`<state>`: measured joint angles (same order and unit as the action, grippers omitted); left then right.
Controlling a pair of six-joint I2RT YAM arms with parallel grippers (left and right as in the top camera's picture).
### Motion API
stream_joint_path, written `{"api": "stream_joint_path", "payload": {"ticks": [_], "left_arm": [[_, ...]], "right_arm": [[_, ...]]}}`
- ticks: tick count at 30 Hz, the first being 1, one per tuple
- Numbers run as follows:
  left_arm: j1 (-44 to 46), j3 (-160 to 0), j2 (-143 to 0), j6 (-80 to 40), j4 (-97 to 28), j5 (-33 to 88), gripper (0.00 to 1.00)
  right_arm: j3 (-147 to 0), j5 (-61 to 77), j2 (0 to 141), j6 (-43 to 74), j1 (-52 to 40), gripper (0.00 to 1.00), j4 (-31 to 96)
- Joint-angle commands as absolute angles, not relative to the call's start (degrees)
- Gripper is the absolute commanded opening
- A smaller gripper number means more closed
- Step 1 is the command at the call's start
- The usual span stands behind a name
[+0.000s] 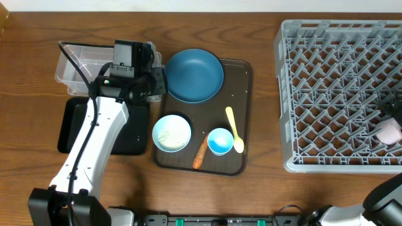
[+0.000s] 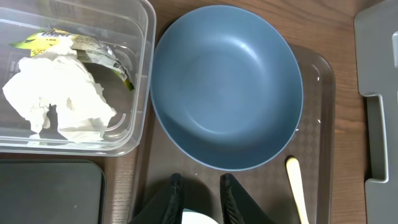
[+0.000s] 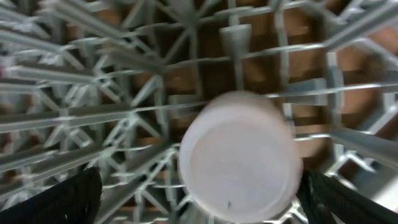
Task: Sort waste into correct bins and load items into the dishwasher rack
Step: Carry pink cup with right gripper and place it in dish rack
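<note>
My left gripper (image 2: 202,186) hangs over the brown tray just beside the dark-blue bowl (image 2: 227,87). Its fingers stand slightly apart with nothing between them. Crumpled white and yellow-green wrappers (image 2: 59,93) lie in the clear tub (image 1: 69,66). The black tray (image 1: 69,125) sits in front of the tub. My right gripper (image 3: 208,186) is open wide around the pink cup (image 3: 239,155), which sits bottom up in the dishwasher rack (image 1: 339,94). A white bowl (image 1: 171,133) with rice, a carrot piece (image 1: 200,152), a light-blue cup (image 1: 220,141) and a pale yellow spoon (image 1: 233,129) lie on the brown tray.
The dark brown serving tray (image 1: 242,81) holds the bowls and cup in the middle of the wooden table. My left arm (image 1: 94,144) crosses over the black tray. The rack's pegs surround the pink cup on all sides.
</note>
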<state>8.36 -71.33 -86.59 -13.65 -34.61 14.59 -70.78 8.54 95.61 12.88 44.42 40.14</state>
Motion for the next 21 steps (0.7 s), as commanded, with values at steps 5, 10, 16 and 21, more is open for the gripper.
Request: {"api": "stream_joint_path", "payload": {"ticks": [5, 10, 16, 21], "left_arm": [[8.3, -71.9, -86.5, -13.1, -35.8, 13.8, 0.24], [8.3, -71.9, -86.5, -13.1, -35.8, 13.8, 0.30], [8.7, -71.9, -86.5, -13.1, -36.9, 13.9, 0.34], [10.9, -71.7, -86.6, -13.1, -39.3, 13.9, 0.36]], "right_arm": [[-71.6, 17.5, 91.4, 13.0, 44.6, 0.99, 40.0], [-71.6, 18.9, 86.5, 12.4, 43.8, 0.99, 40.1], [-71.6, 20.9, 82.1, 10.9, 40.0, 0.99, 41.5], [-71.5, 24.9, 82.3, 8.3, 33.4, 0.99, 43.0]]}}
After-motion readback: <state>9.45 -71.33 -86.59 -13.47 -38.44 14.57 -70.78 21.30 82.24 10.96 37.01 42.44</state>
